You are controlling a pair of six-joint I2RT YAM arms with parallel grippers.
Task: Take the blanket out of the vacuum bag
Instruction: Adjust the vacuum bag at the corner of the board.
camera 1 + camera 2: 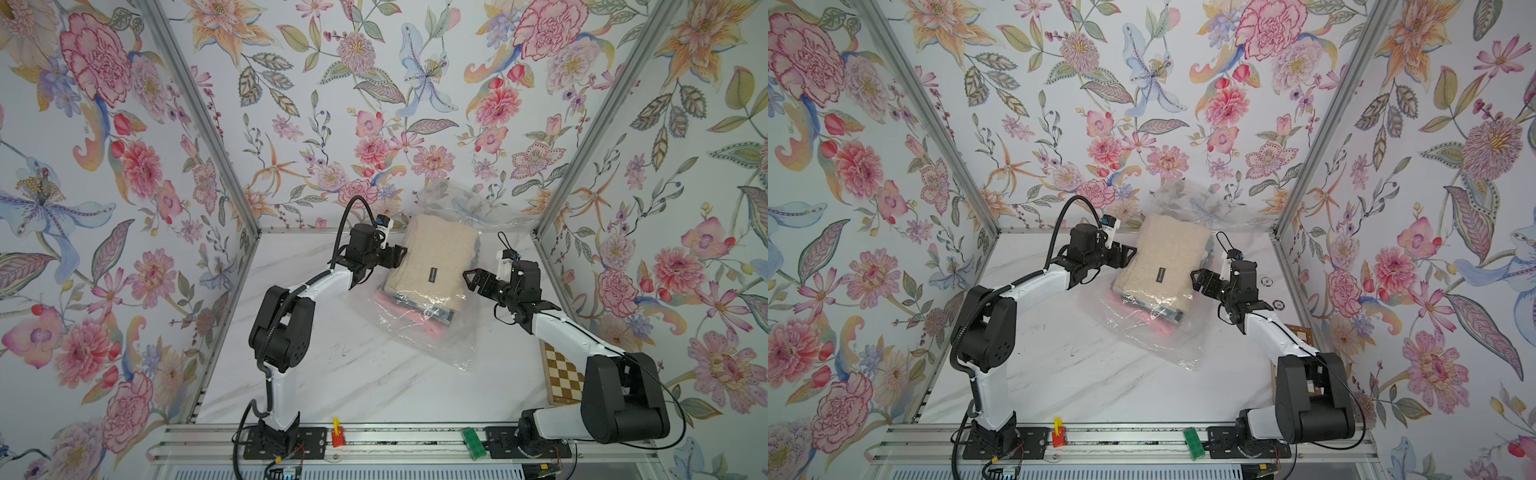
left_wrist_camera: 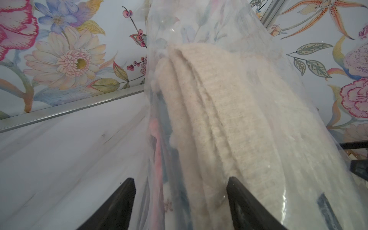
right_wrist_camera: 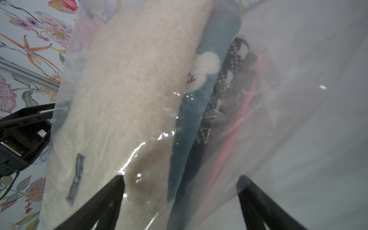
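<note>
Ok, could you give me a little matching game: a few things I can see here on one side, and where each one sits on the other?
Things:
1. cream blanket
2. pink blanket
3. chessboard
4. green brick

Places:
A. on the front metal rail
B. top of the stack in the vacuum bag
C. partly hidden behind the right arm
D. bottom of that stack

Pairs: 1-B; 2-D; 3-C; 4-A

vacuum bag [image 1: 432,336]: on the desk [image 1: 332,382], far middle, far end rising against the back wall [image 1: 374,104].
top blanket [image 1: 432,257]: on the stack [image 1: 415,309] inside the bag.
my left fingers [image 2: 119,203]: astride the bag's left edge.
my right fingers [image 3: 103,199]: astride its right edge.
chessboard [image 1: 561,378]: desk's right edge, nearer than the bag.
</note>
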